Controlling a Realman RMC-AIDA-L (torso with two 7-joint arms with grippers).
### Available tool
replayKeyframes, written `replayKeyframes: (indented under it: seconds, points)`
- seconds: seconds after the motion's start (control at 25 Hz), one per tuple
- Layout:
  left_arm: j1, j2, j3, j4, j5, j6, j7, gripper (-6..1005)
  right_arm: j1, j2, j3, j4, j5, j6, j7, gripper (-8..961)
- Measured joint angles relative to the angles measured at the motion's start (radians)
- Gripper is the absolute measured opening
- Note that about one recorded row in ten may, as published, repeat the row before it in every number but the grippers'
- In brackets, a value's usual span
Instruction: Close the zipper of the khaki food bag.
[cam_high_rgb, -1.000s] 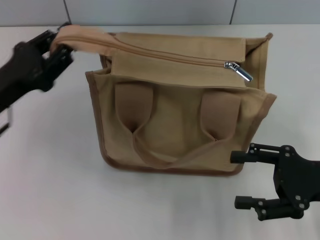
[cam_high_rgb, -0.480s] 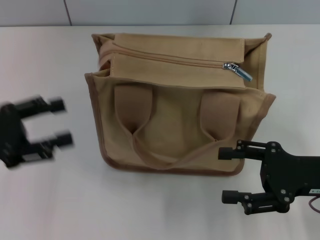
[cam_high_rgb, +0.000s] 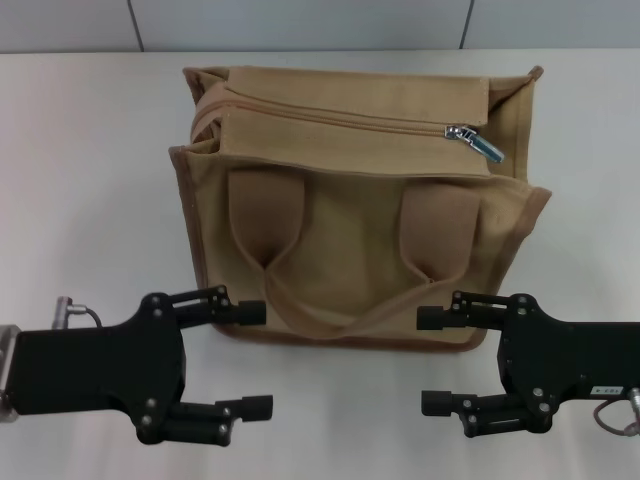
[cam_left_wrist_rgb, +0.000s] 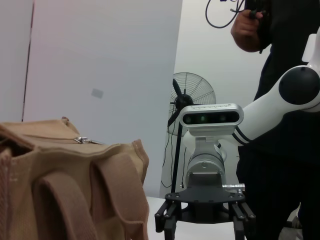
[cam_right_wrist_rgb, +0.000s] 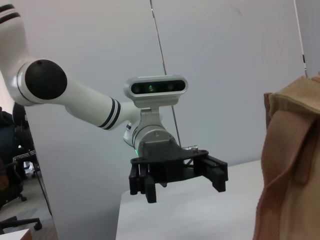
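Khaki food bag (cam_high_rgb: 360, 200) on white table (cam_high_rgb: 90, 180), zipper (cam_high_rgb: 340, 118) unobstructed, left gripper (cam_high_rgb: 255, 358) and right gripper (cam_high_rgb: 432, 360) nearby, jaws open

Two matte black grippers on glossy white arms

The left gripper (cam_high_rgb: 255, 360) and right gripper (cam_high_rgb: 432, 360) are boxy black blocks with small screws and slim fingers; wrist views show silver camera bars, black joint caps and black-striped white arm shells.

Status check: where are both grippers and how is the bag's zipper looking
Left gripper and right gripper open, empty, at table level before the khaki food bag. Zipper looks closed; slider at the right end. Nothing in the way.
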Motion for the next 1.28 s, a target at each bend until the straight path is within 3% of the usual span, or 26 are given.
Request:
replayKeyframes:
  seconds: [1.28]
  points:
    - [-0.001,0.003,0.002,-0.011,0.002,-0.004,0.000,836,0.000,0.001,0.001,0.013,0.005,-0.012,-0.003,802]
